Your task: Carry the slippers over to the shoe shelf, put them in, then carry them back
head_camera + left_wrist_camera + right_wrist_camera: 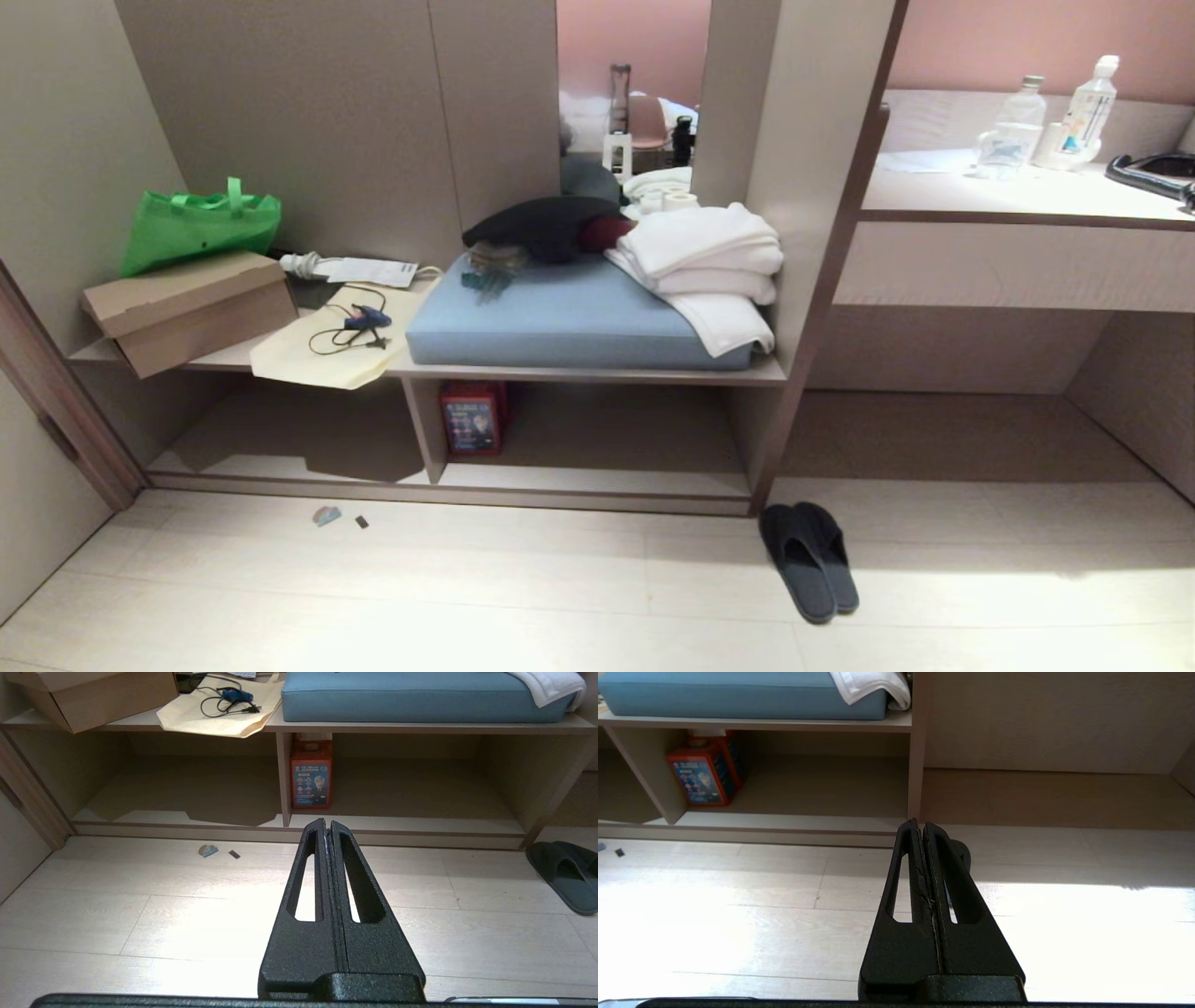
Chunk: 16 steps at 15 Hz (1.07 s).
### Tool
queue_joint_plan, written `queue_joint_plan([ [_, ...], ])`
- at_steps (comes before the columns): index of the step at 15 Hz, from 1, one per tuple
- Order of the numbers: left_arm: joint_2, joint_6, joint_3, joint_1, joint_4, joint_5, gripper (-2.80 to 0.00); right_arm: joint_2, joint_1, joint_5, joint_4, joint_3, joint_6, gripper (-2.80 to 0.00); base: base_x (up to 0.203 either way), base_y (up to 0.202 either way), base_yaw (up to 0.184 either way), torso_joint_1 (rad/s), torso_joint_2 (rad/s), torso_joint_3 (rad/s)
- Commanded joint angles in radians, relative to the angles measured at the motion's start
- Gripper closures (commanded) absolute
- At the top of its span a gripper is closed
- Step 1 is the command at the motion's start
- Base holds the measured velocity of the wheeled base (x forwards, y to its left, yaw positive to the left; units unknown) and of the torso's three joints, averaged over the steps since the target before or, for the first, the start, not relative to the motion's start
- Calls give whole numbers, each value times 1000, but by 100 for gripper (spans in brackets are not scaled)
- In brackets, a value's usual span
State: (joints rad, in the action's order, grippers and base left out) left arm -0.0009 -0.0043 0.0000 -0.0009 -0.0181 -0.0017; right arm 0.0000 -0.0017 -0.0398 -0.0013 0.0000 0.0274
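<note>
- On the pale plank floor (467, 597), just in front of the unit's right upright, you have the slippers (808, 560) lying side by side and touching, flat on their soles.
- Their long axis runs from the shelf toward the robot, slanted a little to the right; open heels sit nearest the robot, toe bands toward the furniture.
- Slippers look soft, matte, charcoal-black, with a wide band over the toes; the left wrist view catches them at its edge.
- Your shoe shelf (579, 439) is the low, wide cubby under the bench board: taupe wood laminate, pale base board, one vertical divider. No slippers inside it.
- A red printed box (473, 417) stands upright in the cubby, right beside the divider.
- Up top: a blue cushion (560, 322), folded white towels (709, 257), a cardboard box (191, 308), a green bag (201, 224).
- Two small scraps (338, 516) lie on the floor near the left bay.
- Left gripper (326, 826): fingers pressed together, holding nothing, hanging over bare floor facing the divider.
- Right gripper (920, 825): fingers together too, empty, with a slipper toe peeking out behind its tip.
- Neither arm shows in the head view.
</note>
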Motion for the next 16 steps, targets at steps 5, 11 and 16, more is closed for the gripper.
queue_joint_plan([
  [5, -1, -2, 8, -1, 0, 0, 0, 2, 0, 0, 0, 0, 2, 0, 0, 0, 0, 0, 0, 0],
  [11, -1, 0, 8, -1, 0, 0, 0, 2, 0, 0, 0, 0, 2, 0, 0, 0, 0, 0, 0, 0],
  [16, -1, 0, 8, -1, 0, 0, 0, 2, 0, 0, 0, 0, 2, 0, -172, 0, 2, 4, 2, 2],
])
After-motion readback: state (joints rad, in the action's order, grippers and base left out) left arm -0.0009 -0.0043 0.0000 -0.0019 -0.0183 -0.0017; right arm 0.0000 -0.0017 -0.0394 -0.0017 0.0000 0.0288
